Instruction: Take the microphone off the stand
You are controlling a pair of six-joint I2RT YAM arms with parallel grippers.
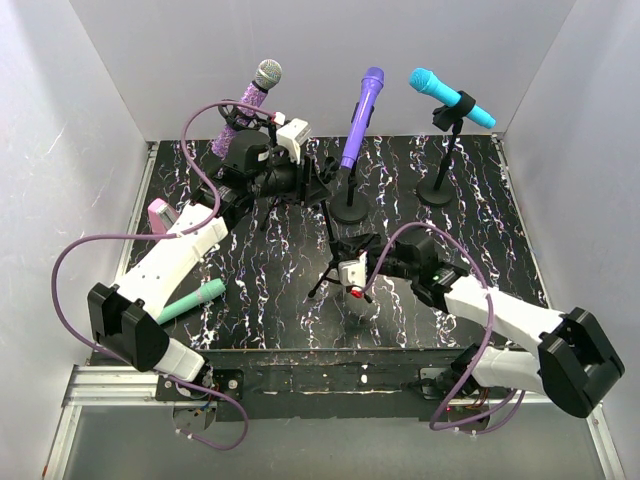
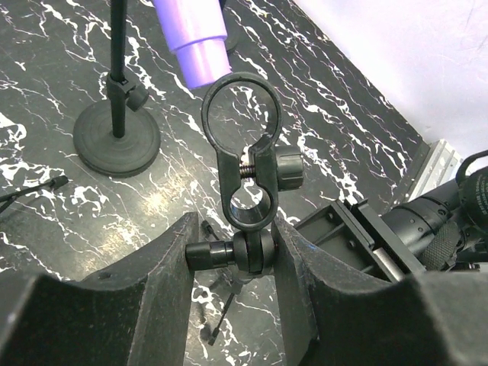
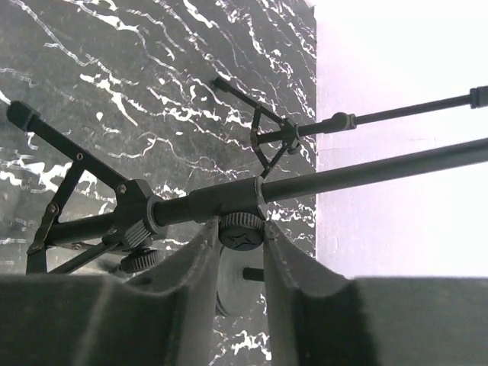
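Observation:
A black tripod stand [image 1: 330, 235] stands mid-table. Its ring clip [image 2: 242, 152] is empty. My left gripper [image 2: 232, 255] [image 1: 305, 182] is shut on the swivel joint [image 2: 255, 252] just under that clip. Lower down, my right gripper [image 3: 242, 232] [image 1: 340, 268] is opening around the ribbed knob [image 3: 242, 227] on the stand's pole [image 3: 366, 171], near the leg hub. A purple microphone [image 1: 362, 115] [image 2: 194, 38] sits in a round-base stand [image 1: 347, 210] [image 2: 116, 141]. A cyan microphone [image 1: 450, 97] sits in another stand [image 1: 437, 190]. A glittery purple microphone [image 1: 245, 110] rises behind my left wrist.
A teal microphone [image 1: 195, 300] lies loose on the table at the front left, near a pink object [image 1: 158, 215]. A second tripod stand [image 3: 271, 137] shows beyond the pole. White walls close in the back and both sides.

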